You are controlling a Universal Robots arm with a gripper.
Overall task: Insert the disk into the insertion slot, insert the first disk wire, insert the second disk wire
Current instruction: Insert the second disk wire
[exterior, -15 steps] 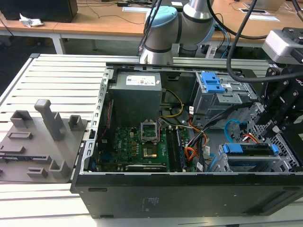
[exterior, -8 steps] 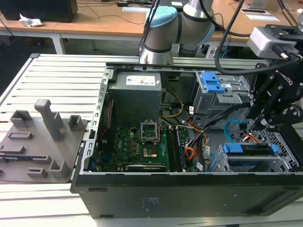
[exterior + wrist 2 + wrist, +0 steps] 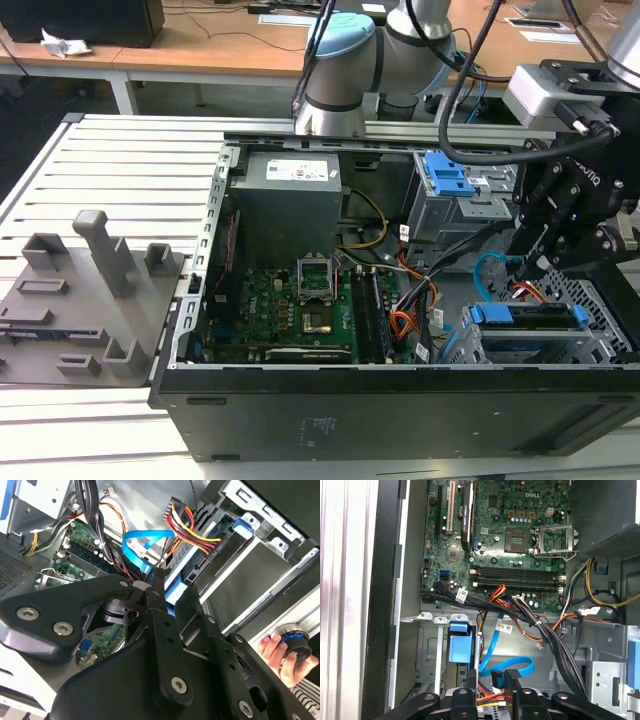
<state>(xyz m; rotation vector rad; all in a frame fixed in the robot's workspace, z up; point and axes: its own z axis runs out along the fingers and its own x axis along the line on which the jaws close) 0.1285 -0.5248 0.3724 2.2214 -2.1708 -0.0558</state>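
Hovering over the seated blue-framed silver disk (image 3: 527, 318)
Black gripper (image 3: 490, 700), fingers slightly apart, hides where the glossy light-blue cable (image 3: 507, 669) ends; grip unclear.

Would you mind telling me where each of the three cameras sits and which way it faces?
Exterior view: off the arm, looking down into the open computer case; the arm and gripper hang over the disk.
Second wrist view: on the arm, looking past the gripper at the second disk wire and first disk wire.
First wrist view: on the arm, facing the motherboard, gripper links showing.
Shared: both wrist views show the second disk wire.
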